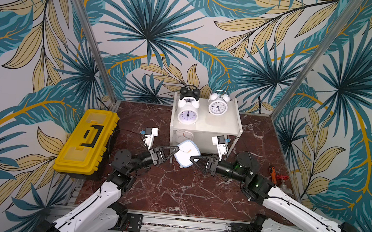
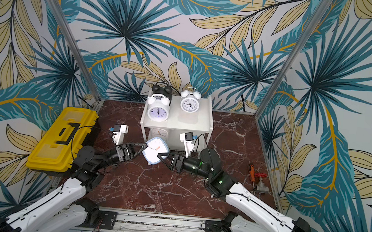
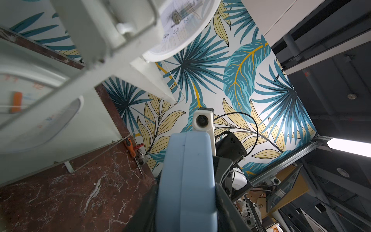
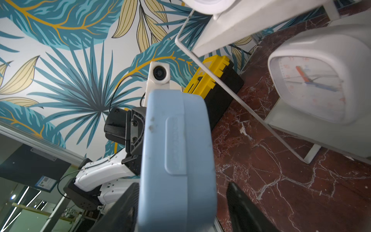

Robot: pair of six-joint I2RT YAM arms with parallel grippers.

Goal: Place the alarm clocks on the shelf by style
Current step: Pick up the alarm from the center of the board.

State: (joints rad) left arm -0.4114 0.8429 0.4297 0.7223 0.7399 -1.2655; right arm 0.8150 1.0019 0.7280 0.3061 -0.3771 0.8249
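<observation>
Where the shelf [image 1: 219, 124] opens at its lower tier, the blue clock [image 1: 186, 155] sits just in front, tilted, face up toward the top camera, between the two grippers. Left gripper [image 1: 174, 154] comes in from the clock's left side, jaws narrow and clamped on its edge. Left wrist view shows the blue clock [image 3: 186, 180] body pinched tight, dark fingers flush on both sides. Right gripper [image 1: 196, 158] reaches in from the clock's right side, jaws wider than the clock. Right wrist view has the blue clock [image 4: 176, 160] back between them: one finger [image 4: 247, 209] stands clear with table showing in the gap, the other sits close against it. So left holds, right straddles loose. Cannot tell if the clock's low corner touches the table [image 1: 172, 194].

Lower tier: square white clock [image 1: 184, 135] upright at the left end, behind the blue one, face forward. Top board: front white bell clock [image 1: 187, 114] at left front, black bell clock [image 1: 189, 92] right behind it, mostly hidden. Right white bell clock [image 1: 218, 106] stands farther back, apart from those two. All three upright.

Toolbox [image 1: 87, 142], yellow, shut, at the table's left edge, well apart from the shelf. Screwdriver [image 1: 272, 172] and red-handled valve [image 1: 283, 180] lie together near the right edge.
</observation>
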